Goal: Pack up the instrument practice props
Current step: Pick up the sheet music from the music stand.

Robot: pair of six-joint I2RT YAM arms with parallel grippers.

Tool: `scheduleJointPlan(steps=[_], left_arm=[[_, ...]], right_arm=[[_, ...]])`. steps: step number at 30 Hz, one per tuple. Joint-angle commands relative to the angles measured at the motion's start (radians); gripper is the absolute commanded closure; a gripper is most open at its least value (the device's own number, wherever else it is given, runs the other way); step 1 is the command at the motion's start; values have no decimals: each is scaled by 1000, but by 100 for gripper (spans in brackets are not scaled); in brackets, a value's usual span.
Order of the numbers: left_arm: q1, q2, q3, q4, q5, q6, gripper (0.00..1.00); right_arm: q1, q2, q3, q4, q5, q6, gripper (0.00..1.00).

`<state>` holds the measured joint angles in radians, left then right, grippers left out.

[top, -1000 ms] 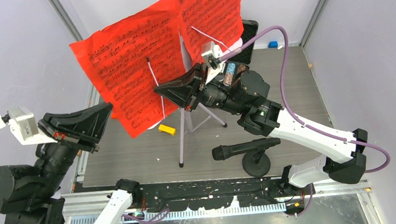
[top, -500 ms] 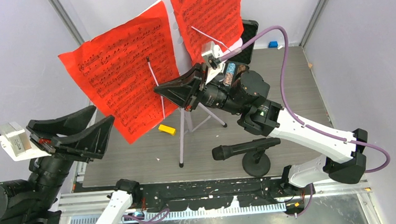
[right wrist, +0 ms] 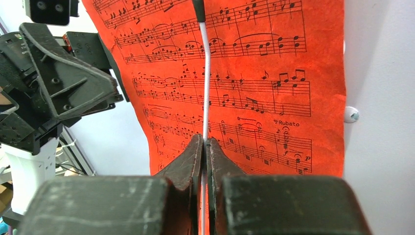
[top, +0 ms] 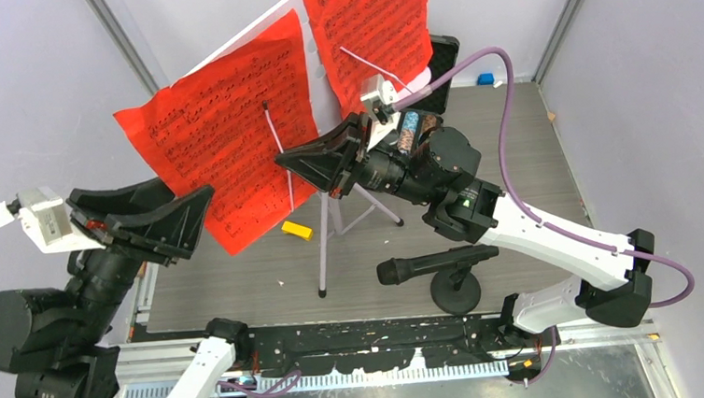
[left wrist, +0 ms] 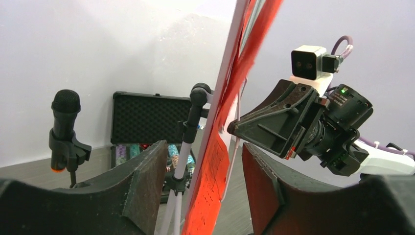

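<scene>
**Left hand wide around a red page, right hand pinched on the rack's white rod**

Nearest on the grey worktop (top: 532,149), right of centre, a black microphone (top: 435,263) lies level in the clip of its short pole, which rises from a round black base (top: 456,293). Just left of it the silver tripod legs (top: 322,248) of the music rack (top: 252,26) come down to the worktop. A small yellow block (top: 297,229) lies beside them.

At the near left, the left hand (left wrist: 201,161) is raised with its fingers wide apart. The left edge of the left red page (top: 223,142) hangs edge-on in the gap between them. The fingers are not closed on the page, and I cannot tell whether the paper brushes either pad.

In the middle, the right hand (right wrist: 204,143) is pinched tight on a thin white rod (right wrist: 206,73) that runs down the front of that page. Its fingertips meet around the rod, right against the printed staves.

The right red page (top: 368,20) stands higher and farther back on the white rack.

Behind the rack an open black case (left wrist: 147,117) with a foam-lined lid sits at the far wall. In the left wrist view a second microphone (left wrist: 63,122) stands upright in its clip beside the case. A small blue block (top: 485,79) lies at the far right corner.
</scene>
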<state>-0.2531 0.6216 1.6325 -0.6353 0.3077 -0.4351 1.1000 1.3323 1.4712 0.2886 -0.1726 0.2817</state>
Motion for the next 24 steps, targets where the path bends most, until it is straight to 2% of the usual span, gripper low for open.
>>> scheduleJointPlan(steps=[1, 6, 10, 14, 20, 24], left_arm=[[5, 38, -23, 76, 34, -5, 41], [5, 41, -40, 90, 38, -5, 42], [5, 42, -40, 91, 42, -5, 56], [5, 32, -35, 87, 34, -4, 76], [5, 14, -15, 65, 15, 2, 90], [5, 8, -5, 48, 11, 6, 93]], right_arm=[[-5, -15, -23, -35, 38, -35, 100], [-5, -19, -25, -35, 39, -37, 100], [-5, -19, -26, -33, 41, -39, 100], [-5, -13, -23, -33, 39, -37, 100], [-5, -9, -21, -30, 35, -33, 100], [-5, -7, -20, -29, 35, -33, 100]])
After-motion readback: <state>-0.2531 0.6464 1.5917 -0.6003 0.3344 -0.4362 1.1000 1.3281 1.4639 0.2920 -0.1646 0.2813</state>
